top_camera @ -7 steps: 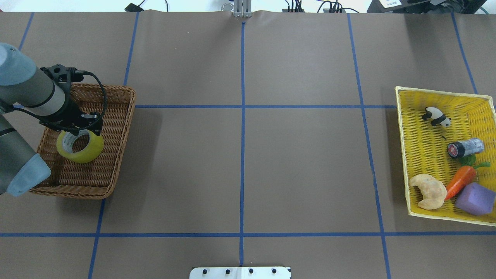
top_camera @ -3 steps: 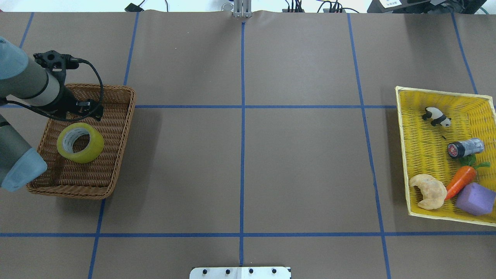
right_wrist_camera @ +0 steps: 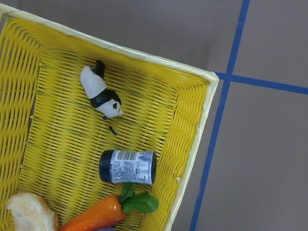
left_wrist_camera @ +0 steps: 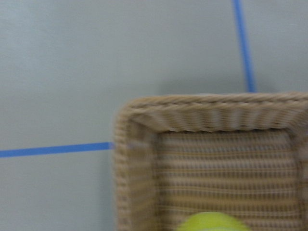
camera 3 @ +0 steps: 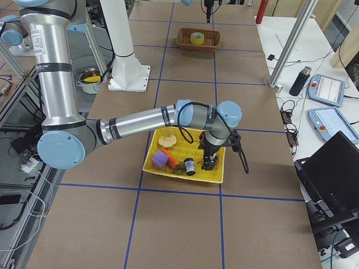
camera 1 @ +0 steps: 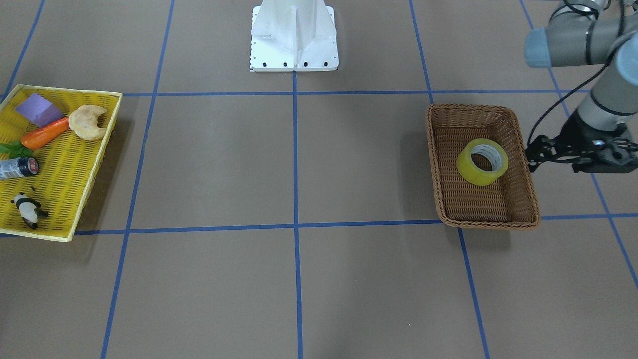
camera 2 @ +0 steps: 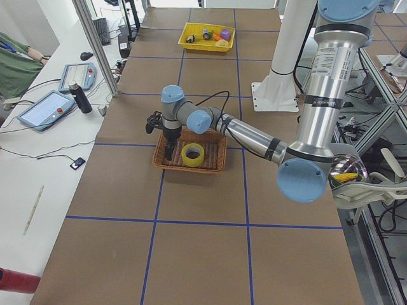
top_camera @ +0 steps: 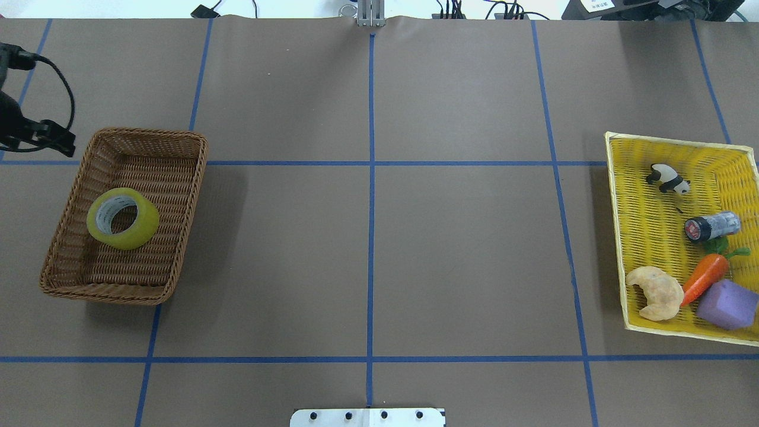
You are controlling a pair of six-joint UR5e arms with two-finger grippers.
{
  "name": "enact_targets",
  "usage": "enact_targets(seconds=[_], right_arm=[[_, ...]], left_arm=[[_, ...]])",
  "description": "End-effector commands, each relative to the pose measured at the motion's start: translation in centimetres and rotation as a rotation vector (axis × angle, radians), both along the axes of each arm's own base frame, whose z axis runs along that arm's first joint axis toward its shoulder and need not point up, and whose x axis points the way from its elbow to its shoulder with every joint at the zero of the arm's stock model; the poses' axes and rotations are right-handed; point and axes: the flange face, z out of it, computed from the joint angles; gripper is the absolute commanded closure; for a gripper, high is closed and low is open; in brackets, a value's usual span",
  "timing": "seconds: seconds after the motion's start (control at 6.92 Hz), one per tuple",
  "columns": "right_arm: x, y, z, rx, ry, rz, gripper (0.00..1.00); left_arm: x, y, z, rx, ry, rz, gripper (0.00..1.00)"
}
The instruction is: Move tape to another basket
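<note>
— Tabletop check: where's the tape (top_camera: 123, 218)?
— Flat in the basket (top_camera: 193, 196). My left gripper (camera 1: 531, 157) hangs beside it, fingers spread, empty. Right gripper (camera 3: 210, 163): open and empty too.

Under my right gripper (camera 3: 209, 163) sits a flat bright yellow plastic mesh tray (top_camera: 646, 249). Nearest the gripper, a dark labelled jar (top_camera: 711, 226) lies on its side. A small black-and-white panda figure (top_camera: 668, 178) is on one side of the jar. An orange toy carrot (top_camera: 704, 277), a pale croissant (top_camera: 655, 293) and a purple block (top_camera: 727, 304) are on the other.
</note>
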Motion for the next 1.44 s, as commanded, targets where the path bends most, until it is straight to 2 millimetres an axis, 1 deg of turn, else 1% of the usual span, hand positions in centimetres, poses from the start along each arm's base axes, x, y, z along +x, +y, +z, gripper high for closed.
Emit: enact_targets(seconds=[0.0,0.14,0.29,0.43,0.58,0.72,0.87,1.01,1.16,1.3], right_arm=[[0.8,0.5,1.1,-0.001,0.067,-0.010,0.00],[1.8,0.6,2.4,-0.027,0.078,0.006,0.00],[3.5,0.9,3.4,-0.046,0.076,0.033,0.00],[4.3,1.0,4.0,-0.058,0.077,0.047,0.00],[4.4,2.0,5.1,-0.080,0.078,0.049,0.00],[4.5,2.5,5.7,-0.091,0.078,0.050,0.00],[4.6,3.0,6.3,-0.104,0.079,0.051,0.00],[4.6,3.0,7.8,-0.084,0.080,0.053,0.00],[4.7,2.5,10.1,-0.061,0.079,0.062,0.00],[4.8,2.2,10.5,-0.056,0.078,0.070,0.00]], left_arm=[[-12.8,-0.7,9.3,-0.062,0.042,-0.015,0.01],[-16.4,0.0,11.3,-0.066,0.056,-0.026,0.01],[-20.3,1.1,13.3,-0.098,0.064,-0.083,0.01],[-20.9,4.1,16.2,-0.126,0.058,-0.069,0.01],[-21.0,4.8,16.7,-0.134,0.059,-0.068,0.01],[-21.0,4.6,14.9,-0.108,0.054,-0.070,0.01],[-21.0,4.6,14.2,-0.099,0.050,-0.070,0.01],[-20.8,4.3,13.1,-0.115,0.046,-0.067,0.01],[-20.8,4.4,12.9,-0.123,0.044,-0.067,0.01],[-20.9,4.8,13.1,-0.127,0.044,-0.069,0.01]])
